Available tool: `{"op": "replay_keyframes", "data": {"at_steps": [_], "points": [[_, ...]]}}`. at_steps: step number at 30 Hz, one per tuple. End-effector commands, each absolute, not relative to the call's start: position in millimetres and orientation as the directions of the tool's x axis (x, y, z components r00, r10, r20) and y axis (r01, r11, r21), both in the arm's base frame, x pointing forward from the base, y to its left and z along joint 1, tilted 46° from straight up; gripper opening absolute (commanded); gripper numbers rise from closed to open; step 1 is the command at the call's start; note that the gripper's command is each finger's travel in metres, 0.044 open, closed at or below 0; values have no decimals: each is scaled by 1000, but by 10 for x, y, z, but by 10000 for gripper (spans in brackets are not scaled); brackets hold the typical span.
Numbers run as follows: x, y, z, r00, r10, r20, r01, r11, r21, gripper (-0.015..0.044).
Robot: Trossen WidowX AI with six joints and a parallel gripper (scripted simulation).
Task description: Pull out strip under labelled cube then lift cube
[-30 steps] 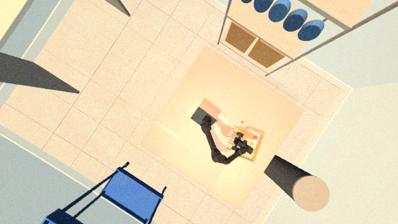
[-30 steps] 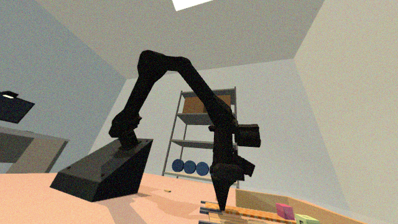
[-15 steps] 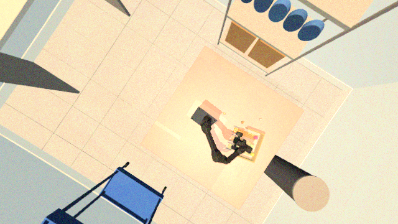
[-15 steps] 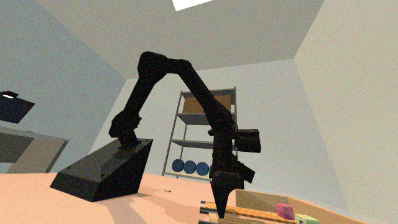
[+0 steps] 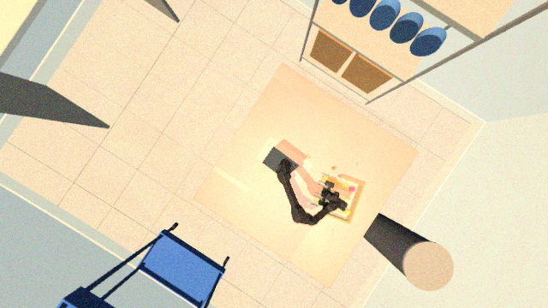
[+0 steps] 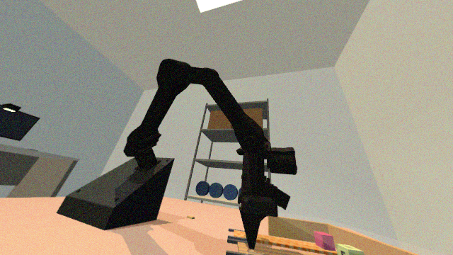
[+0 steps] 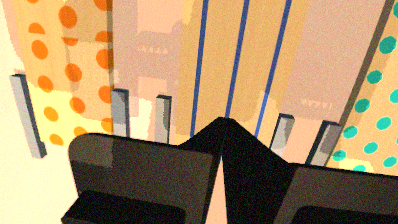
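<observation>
The black gripper (image 7: 220, 131), fully closed and empty, points its tip onto the tan blue-lined strip (image 7: 235, 60), whose long axis runs toward 12 o'clock.

Looks like a storeroom or workshop: tiled floor (image 5: 128, 141), bare walls (image 6: 396, 124), metal rack (image 6: 230, 156) with boxes (image 5: 330, 51) and blue drums (image 5: 404, 27), blue cart (image 5: 180, 265), wooden desk (image 5: 278, 128).

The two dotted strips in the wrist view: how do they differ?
The left dotted strip has large orange dots on a yellow-orange ground; the right dotted strip has smaller teal dots. The left one lies about as far from the shut gripper tip as the right one. Both lie flat, beside the blue-lined strip.
</observation>
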State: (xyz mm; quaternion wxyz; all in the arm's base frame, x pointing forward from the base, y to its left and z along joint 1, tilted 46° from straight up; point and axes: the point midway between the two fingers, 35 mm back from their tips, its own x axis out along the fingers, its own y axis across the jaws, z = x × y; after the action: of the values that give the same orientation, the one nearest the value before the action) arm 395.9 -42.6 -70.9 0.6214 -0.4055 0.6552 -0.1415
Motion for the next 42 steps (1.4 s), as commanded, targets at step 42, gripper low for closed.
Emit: {"op": "replay_keyframes", "data": {"at_steps": [42], "points": [[3974,-460,-742,101,-711,-696,-360,626,-692,0]]}}
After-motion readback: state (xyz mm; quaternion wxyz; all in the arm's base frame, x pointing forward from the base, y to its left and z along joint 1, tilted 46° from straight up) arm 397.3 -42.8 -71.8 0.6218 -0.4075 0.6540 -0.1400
